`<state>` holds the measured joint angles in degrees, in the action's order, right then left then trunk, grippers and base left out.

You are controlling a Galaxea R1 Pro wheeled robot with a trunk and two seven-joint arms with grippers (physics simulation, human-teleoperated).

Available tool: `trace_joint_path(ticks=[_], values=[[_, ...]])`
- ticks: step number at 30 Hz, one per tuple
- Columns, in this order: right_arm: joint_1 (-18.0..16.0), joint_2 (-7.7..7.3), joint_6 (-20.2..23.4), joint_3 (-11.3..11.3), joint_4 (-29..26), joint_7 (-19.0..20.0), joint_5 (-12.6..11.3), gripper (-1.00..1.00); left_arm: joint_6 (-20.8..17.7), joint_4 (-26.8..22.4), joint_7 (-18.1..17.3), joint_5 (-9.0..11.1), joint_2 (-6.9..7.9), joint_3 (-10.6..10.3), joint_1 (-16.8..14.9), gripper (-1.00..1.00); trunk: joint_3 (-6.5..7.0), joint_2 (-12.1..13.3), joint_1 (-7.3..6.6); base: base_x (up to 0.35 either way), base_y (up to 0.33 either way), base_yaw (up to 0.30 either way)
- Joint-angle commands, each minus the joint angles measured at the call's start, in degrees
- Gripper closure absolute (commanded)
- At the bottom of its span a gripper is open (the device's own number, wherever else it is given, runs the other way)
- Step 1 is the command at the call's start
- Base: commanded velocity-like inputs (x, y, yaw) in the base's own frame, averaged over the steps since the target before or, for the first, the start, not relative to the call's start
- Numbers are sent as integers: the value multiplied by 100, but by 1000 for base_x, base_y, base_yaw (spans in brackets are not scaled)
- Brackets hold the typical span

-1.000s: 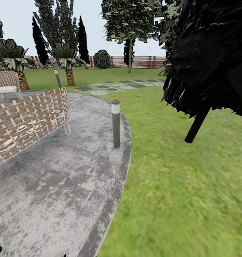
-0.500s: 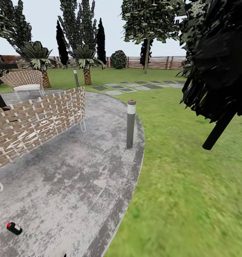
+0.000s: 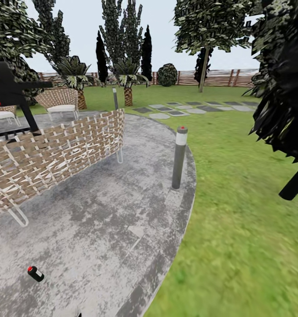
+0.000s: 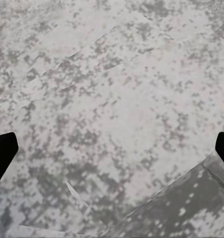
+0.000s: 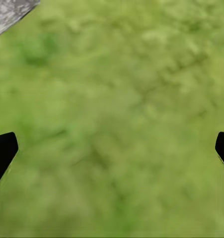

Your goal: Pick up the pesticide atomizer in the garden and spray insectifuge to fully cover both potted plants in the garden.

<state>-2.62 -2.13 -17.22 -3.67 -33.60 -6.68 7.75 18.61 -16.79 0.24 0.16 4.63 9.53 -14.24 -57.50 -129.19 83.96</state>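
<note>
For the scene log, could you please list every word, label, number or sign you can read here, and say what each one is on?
None: no readable text anywhere.
The small dark bottle lying on the paved patio has a red end and a pale band, too small to show lettering.
The bollard light has a plain white band.
The wicker chair and wooden fence carry no signs.

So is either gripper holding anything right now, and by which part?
Nothing is held. The left gripper is open over bare paving, and the right gripper is open over grass.

No text, label, brand, number or sign can be read on anything in these views.
</note>
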Motion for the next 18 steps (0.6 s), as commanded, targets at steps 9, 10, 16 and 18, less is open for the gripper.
trace_joint_path(ticks=[9, 10, 16, 18], values=[[-1, 2, -10, -10, 3, -26, 60, -100, 20, 4, 3, 1, -3, 0, -8, -100, -5, -1, 2, 333, -47, 278], [-1, 2, -10, -8, 3, -26, 60, -100, 25, 5, 3, 1, -2, -3, -8, -100, -5, -1, 2, 200, -29, 278], [-1, 2, -10, -3, 3, -26, 60, -100, 26, 9, 3, -1, -6, -3, -7, -100, -5, -1, 2, 52, -4, 278], [-1, 2, -10, -2, 3, -26, 60, -100, 28, 9, 3, 1, -6, -3, -8, -100, -5, -1, 2, 4, 0, 278]])
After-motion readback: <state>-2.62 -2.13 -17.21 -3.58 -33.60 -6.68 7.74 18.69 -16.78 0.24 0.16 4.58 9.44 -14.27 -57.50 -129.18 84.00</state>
